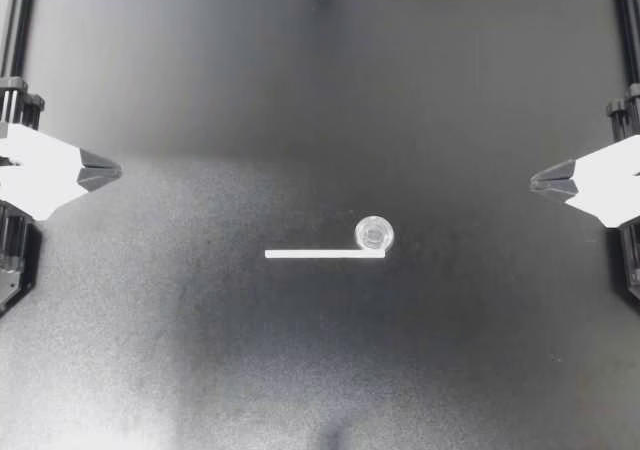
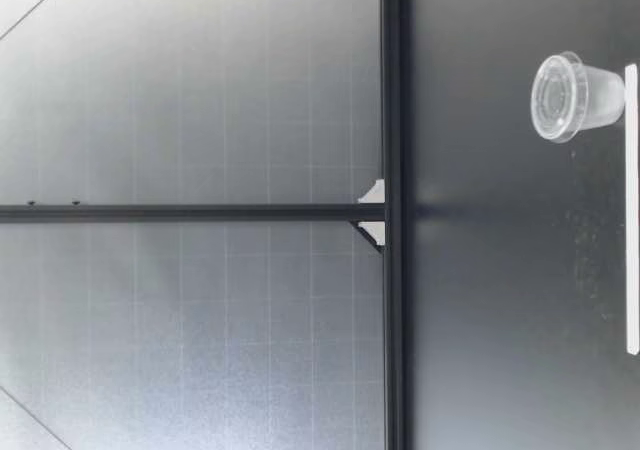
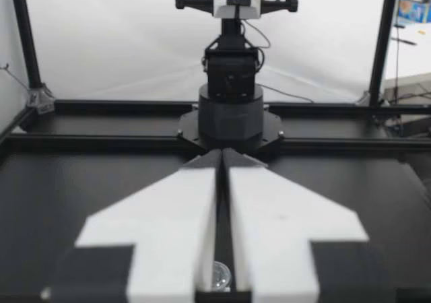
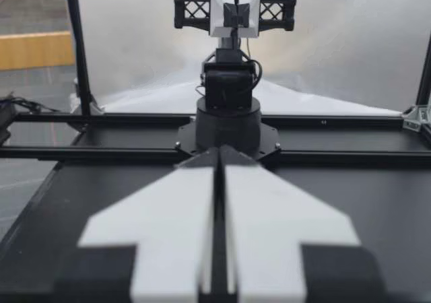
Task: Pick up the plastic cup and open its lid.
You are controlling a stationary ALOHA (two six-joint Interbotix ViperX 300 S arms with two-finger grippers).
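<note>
1. Nothing is done yet: the cup (image 1: 374, 234) stands mid-worktop (image 1: 200, 350), its lid (image 2: 552, 97) on, beside one end of a white strip (image 1: 325, 254).
2. The left jaws and right jaws are pressed together, empty, at the worktop's sides, well apart from the cup.
3. Remaining: grasp, lift, open the lid.

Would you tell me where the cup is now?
In the top view, the cup stands just right of centre, at the right end of the white strip.
</note>
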